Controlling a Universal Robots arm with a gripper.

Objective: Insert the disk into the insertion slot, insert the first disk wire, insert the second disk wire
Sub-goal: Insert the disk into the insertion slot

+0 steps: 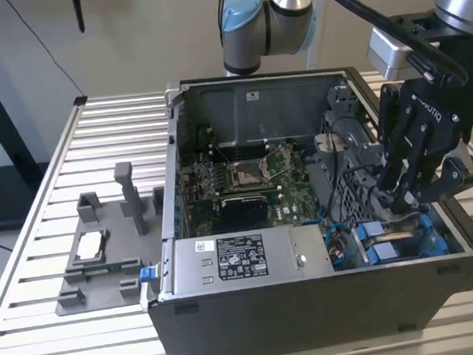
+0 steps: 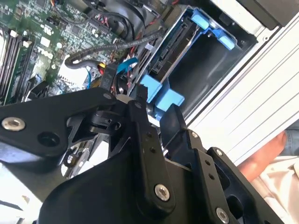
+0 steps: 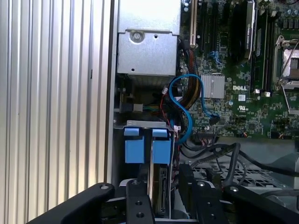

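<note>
The disk (image 3: 162, 175) stands on edge in the insertion slot at the case's corner, its bright blue carrier tabs (image 3: 140, 145) sticking up. In the second wrist view the disk's connector edge (image 2: 172, 44) faces the cables, framed by the blue carrier (image 2: 161, 95). My gripper (image 1: 400, 194) hangs low over that bay on the exterior view's right. Its black fingers (image 3: 135, 196) stand apart on either side of the disk's edge, open with nothing held. A black plug on a blue wire (image 2: 108, 74) hangs loose just beyond one fingertip (image 2: 138, 95). The blue wire (image 3: 180, 107) loops beside the bay.
The open computer case (image 1: 310, 302) lies on a slatted metal table (image 1: 111, 129). Inside are the motherboard (image 1: 245, 177) and a grey labelled power-supply box (image 1: 242, 258). A grey fixture (image 1: 104, 252) sits on the table at the exterior view's left. A person's hand (image 2: 271, 158) rests outside the case.
</note>
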